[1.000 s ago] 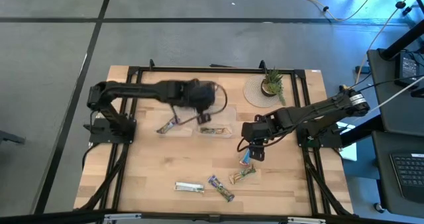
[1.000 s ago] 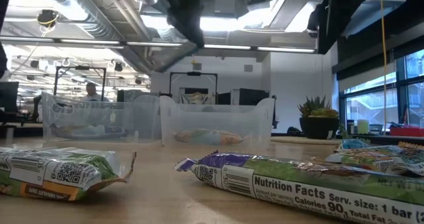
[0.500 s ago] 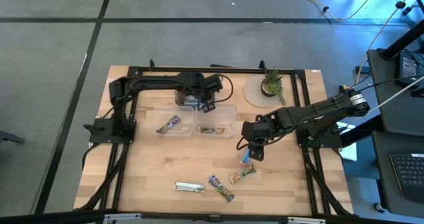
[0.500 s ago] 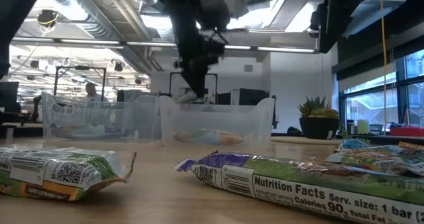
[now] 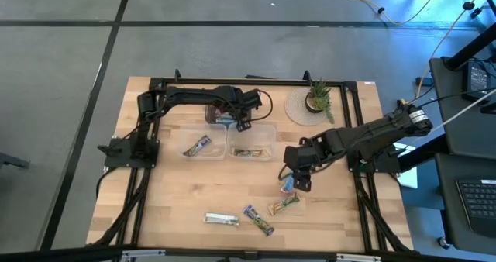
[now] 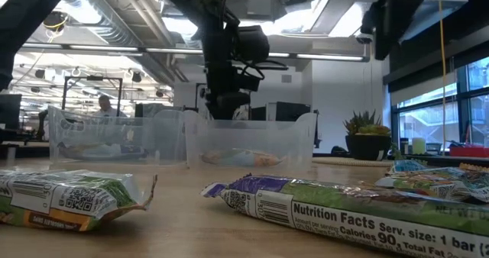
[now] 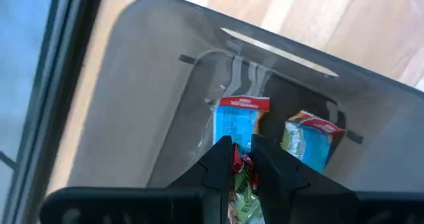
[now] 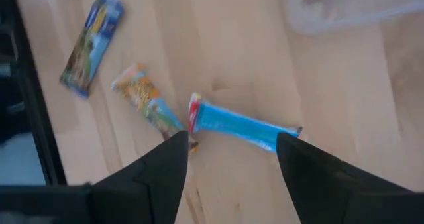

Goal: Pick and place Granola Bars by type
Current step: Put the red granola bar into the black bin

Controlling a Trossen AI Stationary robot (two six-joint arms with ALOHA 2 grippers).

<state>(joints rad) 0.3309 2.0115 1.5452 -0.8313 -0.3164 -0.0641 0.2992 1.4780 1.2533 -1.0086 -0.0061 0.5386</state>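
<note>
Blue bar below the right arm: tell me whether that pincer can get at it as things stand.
Probably yes. The right pincer hangs open above the blue bar, and nothing lies between them; the nearest other bar lies beside it, at one end.

Even overhead light is falling on the wooden surface (image 5: pixel 194 192), casting only faint shadows. In the low view, ceiling lights (image 6: pixel 252 25) are glaring behind silhouetted arms (near wrappers sharp, room hazy), while the right wrist view is showing motion blur.

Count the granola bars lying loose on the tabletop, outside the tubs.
4: silvery bar, purple bar, green-tan bar, and blue bar below the right gripper. The arm may hide more.
</note>
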